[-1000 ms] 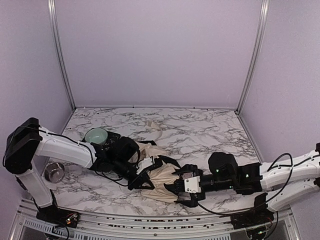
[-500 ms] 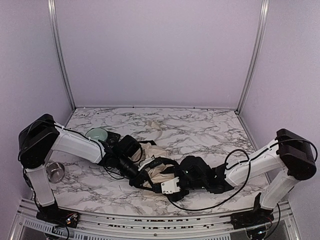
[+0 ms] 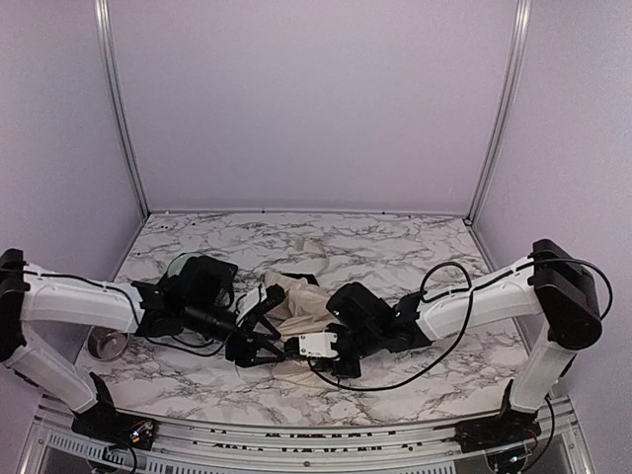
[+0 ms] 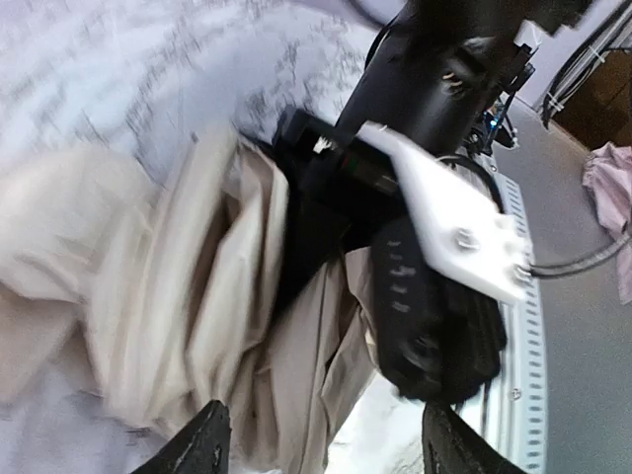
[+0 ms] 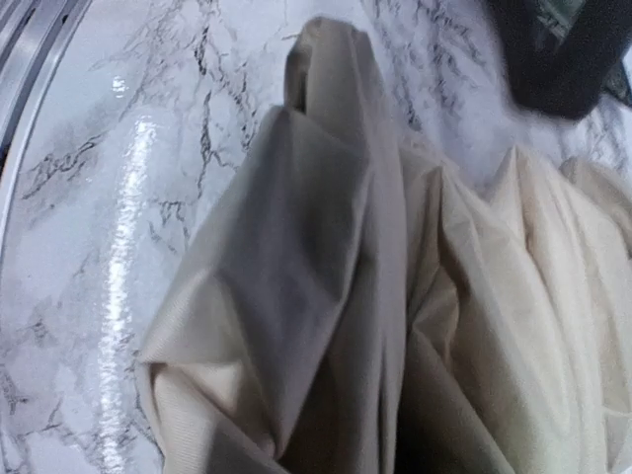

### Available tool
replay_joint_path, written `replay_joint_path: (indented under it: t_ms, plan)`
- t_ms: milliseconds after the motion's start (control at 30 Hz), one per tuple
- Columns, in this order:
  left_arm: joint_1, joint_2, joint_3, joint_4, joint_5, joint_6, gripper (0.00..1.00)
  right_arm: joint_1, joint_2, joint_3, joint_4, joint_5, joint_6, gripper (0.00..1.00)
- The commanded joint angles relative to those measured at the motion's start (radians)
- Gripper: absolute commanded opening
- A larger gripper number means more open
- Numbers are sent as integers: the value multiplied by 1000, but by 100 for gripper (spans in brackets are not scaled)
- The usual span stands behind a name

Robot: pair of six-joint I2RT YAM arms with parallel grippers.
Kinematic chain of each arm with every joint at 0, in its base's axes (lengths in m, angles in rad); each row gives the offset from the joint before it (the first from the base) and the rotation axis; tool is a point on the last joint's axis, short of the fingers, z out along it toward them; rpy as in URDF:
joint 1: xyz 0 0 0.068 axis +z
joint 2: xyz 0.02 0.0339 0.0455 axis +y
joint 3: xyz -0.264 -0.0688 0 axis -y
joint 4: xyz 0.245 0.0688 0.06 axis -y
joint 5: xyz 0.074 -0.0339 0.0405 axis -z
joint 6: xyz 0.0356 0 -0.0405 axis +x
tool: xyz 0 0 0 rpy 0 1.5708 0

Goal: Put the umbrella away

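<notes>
The umbrella lies crumpled on the marble table as a heap of cream-beige fabric with black parts showing. My left gripper sits at its left edge. In the left wrist view that gripper is open, both fingertips apart, with bunched umbrella fabric and my right gripper in front of them. My right gripper presses into the heap from the right. Gathered umbrella fabric fills the right wrist view and hides the fingers. The folds draw tight toward the jaws.
A pale green bowl stands behind my left arm. A small metal cup sits at the near left. The right arm's black wrist with its white plate is close to my left gripper. The table's near edge rail runs just in front of the heap.
My left gripper has let go of the fabric, opened and drawn back to the left. My right gripper has reached further left into the heap and closed on the fabric.
</notes>
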Motion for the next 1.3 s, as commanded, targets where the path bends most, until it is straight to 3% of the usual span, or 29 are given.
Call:
replay_joint_path:
  t_ms: [0,67,133,233,367,433,600,700,800,967,1133,1267]
  plan:
    - [-98,-297,-224,354,-301,172,71,-38,65,91,-362,-249,242,21]
    - [-217,-361,-294,370,-412,372,76,-61,98,128,-438,-401,276,21]
    - [-288,-358,-326,369,-433,501,77,-90,139,162,-489,-520,306,19]
    - [-359,-285,-304,337,-517,613,77,-134,204,205,-533,-670,315,18]
    - [-394,-136,-227,300,-606,747,80,-157,307,276,-604,-737,271,18]
    - [-394,-45,-189,300,-649,796,89,-163,366,318,-626,-747,254,18]
    - [-378,117,-130,300,-811,795,89,-184,421,363,-663,-771,199,18]
    - [-370,163,-123,278,-841,774,87,-185,427,373,-682,-760,175,20]
    - [-361,178,-81,160,-802,697,67,-192,399,384,-680,-759,165,27]
    - [-309,241,69,-167,-702,536,49,-207,276,388,-628,-771,164,52]
    - [-250,298,138,-303,-517,473,42,-305,99,313,-537,-706,254,82]
    - [-185,304,166,-323,-289,417,39,-361,-127,168,-366,-495,344,85]
